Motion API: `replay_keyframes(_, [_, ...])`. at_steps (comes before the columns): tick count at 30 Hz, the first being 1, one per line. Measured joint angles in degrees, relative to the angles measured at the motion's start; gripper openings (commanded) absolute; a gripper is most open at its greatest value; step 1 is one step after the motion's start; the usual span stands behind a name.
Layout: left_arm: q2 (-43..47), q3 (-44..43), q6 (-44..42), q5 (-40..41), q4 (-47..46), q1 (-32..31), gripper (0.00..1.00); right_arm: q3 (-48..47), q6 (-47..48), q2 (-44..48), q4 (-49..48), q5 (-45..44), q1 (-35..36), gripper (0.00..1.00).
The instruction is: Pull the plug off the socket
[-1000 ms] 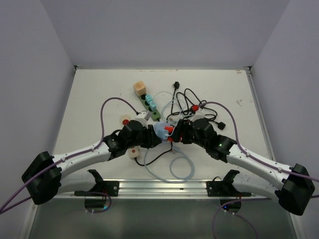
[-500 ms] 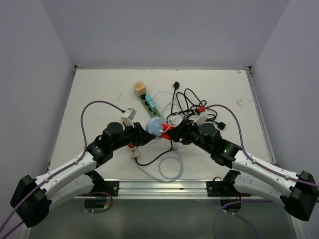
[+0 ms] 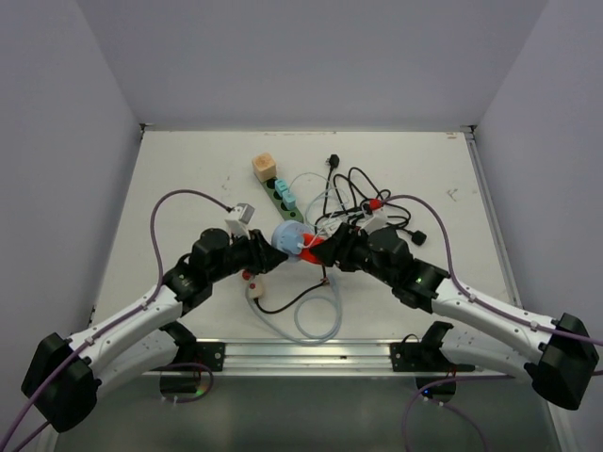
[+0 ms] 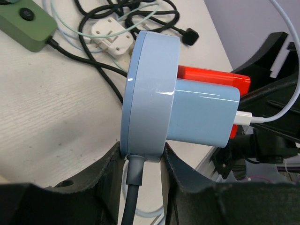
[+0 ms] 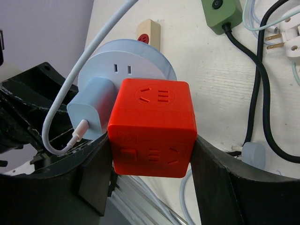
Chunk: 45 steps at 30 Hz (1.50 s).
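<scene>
Centre of the top view: left gripper (image 4: 143,159) partly closed, jaws pinching the rim of the round blue socket (image 4: 150,93) at the bottom of its frame. Right gripper (image 5: 152,161) about half open, fingers clamped on both sides of the red cube plug (image 5: 152,126). Cube sits against the socket face beside a pale blue charger (image 4: 201,117). It appears seated, but the prongs are hidden.

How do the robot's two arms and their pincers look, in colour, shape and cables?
Both arms are alike: the left arm and the right arm have white tubular links and bulky black joint housings. A purple cable loops along each. The right arm shows a small green light. The left pincer and the right pincer have matt black fingers.
</scene>
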<state>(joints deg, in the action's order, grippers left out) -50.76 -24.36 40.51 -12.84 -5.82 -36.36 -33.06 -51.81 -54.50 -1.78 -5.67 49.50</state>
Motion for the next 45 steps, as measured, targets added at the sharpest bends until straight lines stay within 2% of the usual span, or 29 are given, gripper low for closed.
replay_keyframes(2, [-0.76, -1.05, -0.72, 3.72, 2.14, 0.0, 0.0, -1.36, 0.13, -1.11, 1.16, -0.52, -0.04, 0.0])
replay_keyframes(6, [-5.38, -3.1, -2.03, 17.68, 9.79, 0.74, 0.0, -2.47, 0.22, -1.55, 2.69, -1.11, 0.09, 0.0])
replay_keyframes(8, [-8.33, -4.5, -2.23, 23.12, 13.53, -1.4, 0.0, -2.97, 0.2, -2.58, 2.89, -1.29, 0.57, 0.0])
replay_keyframes(11, [-9.86, -5.2, -2.21, 26.45, 15.98, -4.52, 0.0, -3.48, 0.31, -3.87, 3.76, -1.4, 1.18, 0.0])
replay_keyframes(15, [-8.61, -5.22, -2.23, 27.54, 16.57, -5.42, 0.0, -3.74, 0.94, -3.08, 7.96, -4.13, 1.51, 0.0])
replay_keyframes(21, [-5.22, -5.44, -2.99, 28.02, 16.57, -5.42, 0.0, -3.76, 1.97, 4.52, 18.69, -13.42, 0.44, 0.0])
replay_keyframes(28, [-3.91, -5.44, -4.48, 26.62, 16.63, -5.42, 0.0, 1.57, 1.75, 7.91, 23.89, -14.05, -14.23, 0.0])
replay_keyframes(29, [-3.76, -5.44, -4.72, 26.45, 16.65, -5.42, 0.0, 2.73, 1.77, 7.89, 24.81, -13.84, -15.5, 0.01])
replay_keyframes(31, [-3.39, -5.44, -5.05, 26.21, 16.7, -5.42, 0.0, 4.35, 1.84, 7.76, 26.23, -12.63, -17.09, 0.11])
replay_keyframes(35, [-2.05, -5.44, -5.7, 25.79, 16.72, -5.42, 0.0, 5.14, 2.03, 7.65, 27.56, -11.45, -18.43, 0.15])
replay_keyframes(38, [-1.6, -5.44, -5.84, 25.44, 16.72, -5.42, 0.0, 5.14, 2.34, 7.61, 27.36, -11.17, -18.51, 0.24])
replay_keyframes(39, [-1.6, -5.44, -5.88, 25.24, 16.72, -5.42, 0.0, 5.14, 2.38, 7.48, 27.28, -11.06, -18.51, 0.31])
replay_keyframes(40, [-1.6, -5.44, -5.88, 25.0, 16.74, -5.42, 0.0, 5.14, 2.43, 7.19, 27.02, -10.75, -18.6, 0.34])
replay_keyframes(45, [-1.6, -5.44, -5.92, 23.52, 16.79, -5.42, 0.0, 5.14, 2.67, 5.22, 26.05, -9.35, -18.82, 0.38])
